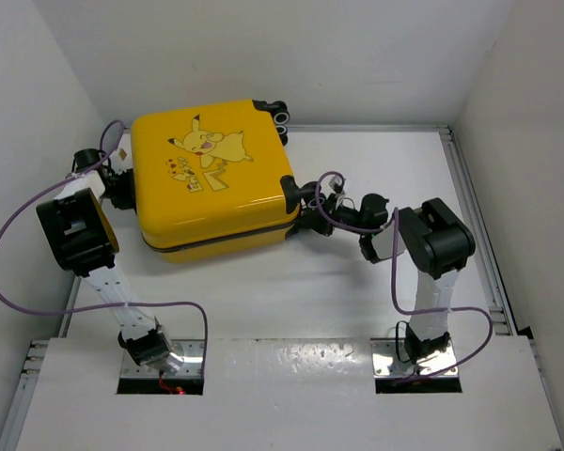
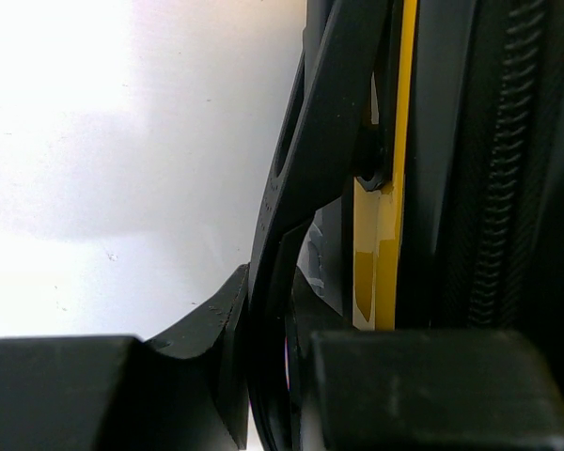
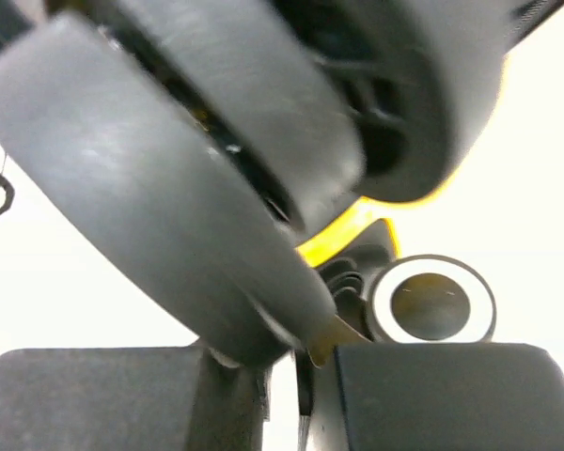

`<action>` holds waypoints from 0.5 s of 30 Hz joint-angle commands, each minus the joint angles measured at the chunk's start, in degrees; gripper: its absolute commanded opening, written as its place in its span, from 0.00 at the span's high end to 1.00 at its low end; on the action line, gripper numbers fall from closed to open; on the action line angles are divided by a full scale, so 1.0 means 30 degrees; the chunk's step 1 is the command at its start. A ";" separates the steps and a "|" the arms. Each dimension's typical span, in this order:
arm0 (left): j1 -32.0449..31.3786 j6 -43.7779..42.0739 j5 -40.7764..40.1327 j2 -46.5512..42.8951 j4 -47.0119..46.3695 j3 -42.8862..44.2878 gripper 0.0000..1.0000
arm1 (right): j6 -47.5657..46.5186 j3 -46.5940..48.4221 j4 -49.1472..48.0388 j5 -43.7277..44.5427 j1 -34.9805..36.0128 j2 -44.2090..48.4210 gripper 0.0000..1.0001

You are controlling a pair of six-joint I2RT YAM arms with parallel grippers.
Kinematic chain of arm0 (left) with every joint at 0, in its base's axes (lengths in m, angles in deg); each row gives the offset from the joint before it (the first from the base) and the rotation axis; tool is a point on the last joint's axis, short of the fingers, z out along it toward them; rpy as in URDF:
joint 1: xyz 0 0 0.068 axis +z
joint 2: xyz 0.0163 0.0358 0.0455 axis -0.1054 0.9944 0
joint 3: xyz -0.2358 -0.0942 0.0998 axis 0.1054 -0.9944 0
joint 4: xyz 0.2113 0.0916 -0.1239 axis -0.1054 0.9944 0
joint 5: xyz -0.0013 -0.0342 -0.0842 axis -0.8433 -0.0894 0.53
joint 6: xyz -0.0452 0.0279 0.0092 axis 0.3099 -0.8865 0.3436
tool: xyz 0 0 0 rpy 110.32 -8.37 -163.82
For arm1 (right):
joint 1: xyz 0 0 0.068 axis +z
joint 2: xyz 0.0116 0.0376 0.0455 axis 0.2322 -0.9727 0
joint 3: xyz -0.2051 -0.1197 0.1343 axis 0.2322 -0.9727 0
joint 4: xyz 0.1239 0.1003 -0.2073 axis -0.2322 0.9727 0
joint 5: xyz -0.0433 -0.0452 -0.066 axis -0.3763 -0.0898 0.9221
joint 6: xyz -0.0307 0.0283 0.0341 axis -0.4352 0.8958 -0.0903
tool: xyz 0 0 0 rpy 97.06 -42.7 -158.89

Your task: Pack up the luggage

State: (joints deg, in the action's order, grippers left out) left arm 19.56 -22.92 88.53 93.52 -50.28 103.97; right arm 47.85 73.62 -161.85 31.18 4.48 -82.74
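Note:
The luggage (image 1: 211, 178), a yellow hard-shell suitcase with a Pikachu cartoon, lies closed and flat on the white table. My left gripper (image 1: 124, 188) is at its left side. In the left wrist view this gripper (image 2: 277, 376) is shut on a black curved handle (image 2: 310, 169) fixed to the yellow shell (image 2: 385, 244), beside the black zipper seam (image 2: 503, 188). My right gripper (image 1: 305, 214) is at the case's right corner, by a black wheel (image 1: 291, 188). Up close, the right gripper (image 3: 301, 385) sits under a big grey wheel (image 3: 169, 188), shut.
Two more wheels (image 1: 282, 117) stick out at the case's far right corner. White walls close in the table on the left, back and right. A metal rail (image 1: 470, 207) runs along the right edge. A silver-rimmed round part (image 3: 432, 301) sits just beyond my right finger.

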 commanded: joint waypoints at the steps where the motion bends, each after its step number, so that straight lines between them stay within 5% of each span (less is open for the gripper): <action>1: 0.0195 -0.0402 -0.2352 0.2528 0.0149 -0.1066 1.00 | 0.0109 0.0665 -0.1154 0.2099 -0.1542 0.0712 1.00; 15: 0.0195 -0.0605 -0.2528 0.2705 0.0149 -0.0714 1.00 | 0.2451 0.5992 0.0664 0.3651 -0.2572 -0.2333 1.00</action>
State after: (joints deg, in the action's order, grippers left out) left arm 19.80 -21.39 88.86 94.11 -49.28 104.74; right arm 53.62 85.38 -157.00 32.05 0.05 -87.96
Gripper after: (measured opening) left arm 0.207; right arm 0.020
